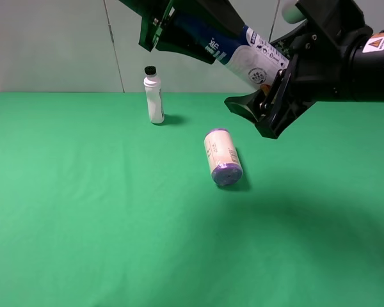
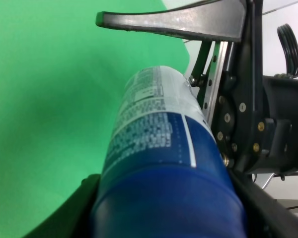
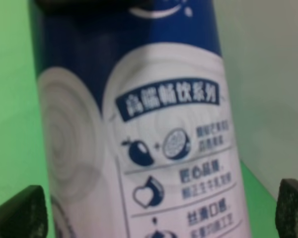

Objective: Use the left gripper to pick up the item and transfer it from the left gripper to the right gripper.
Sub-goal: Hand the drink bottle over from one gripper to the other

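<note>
1. You've got a green table under everything.
2. Mid-table, just right of centre, a pale canister lies on its side with the purple cap toward the near edge. It's apart from both arms.
3. Farther back and left, a small white bottle with a black cap stands upright, well apart from the canister.
4. Your task item, the blue-and-white bottle, is in the air over the far part of the table. It's tilted, blue end high and left, white end lower and right.
5. The left gripper is clamped on the blue end. In the left wrist view its dark fingers hug both sides.
6. The right gripper straddles the white end with jaws wide. In the right wrist view one pad stands clear of the label, so there's no grip there.
</note>
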Robot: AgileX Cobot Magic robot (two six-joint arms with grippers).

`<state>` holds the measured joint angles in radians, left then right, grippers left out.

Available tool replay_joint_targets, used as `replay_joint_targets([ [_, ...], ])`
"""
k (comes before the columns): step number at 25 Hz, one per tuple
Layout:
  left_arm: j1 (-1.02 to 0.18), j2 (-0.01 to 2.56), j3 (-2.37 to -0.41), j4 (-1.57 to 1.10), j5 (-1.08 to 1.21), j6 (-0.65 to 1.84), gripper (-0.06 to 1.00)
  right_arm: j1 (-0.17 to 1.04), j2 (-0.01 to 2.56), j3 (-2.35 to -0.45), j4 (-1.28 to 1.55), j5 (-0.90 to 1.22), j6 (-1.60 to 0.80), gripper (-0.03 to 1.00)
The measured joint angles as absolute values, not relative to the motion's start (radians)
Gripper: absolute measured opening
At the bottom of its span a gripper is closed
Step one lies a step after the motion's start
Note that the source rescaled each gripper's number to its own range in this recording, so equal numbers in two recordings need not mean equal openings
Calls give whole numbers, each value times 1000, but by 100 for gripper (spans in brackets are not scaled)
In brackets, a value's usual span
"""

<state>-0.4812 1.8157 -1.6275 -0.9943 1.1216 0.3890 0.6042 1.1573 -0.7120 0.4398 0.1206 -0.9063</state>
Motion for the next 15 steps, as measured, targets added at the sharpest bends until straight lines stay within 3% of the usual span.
replay_joint_targets([
  [13, -481, 1820, -1627, -949, 1112, 384, 1, 604, 1157, -712, 447, 121, -906, 100],
  [15, -481, 1820, -1627, -949, 1112, 384, 1, 604, 1157, -712, 447, 121, -906, 94],
])
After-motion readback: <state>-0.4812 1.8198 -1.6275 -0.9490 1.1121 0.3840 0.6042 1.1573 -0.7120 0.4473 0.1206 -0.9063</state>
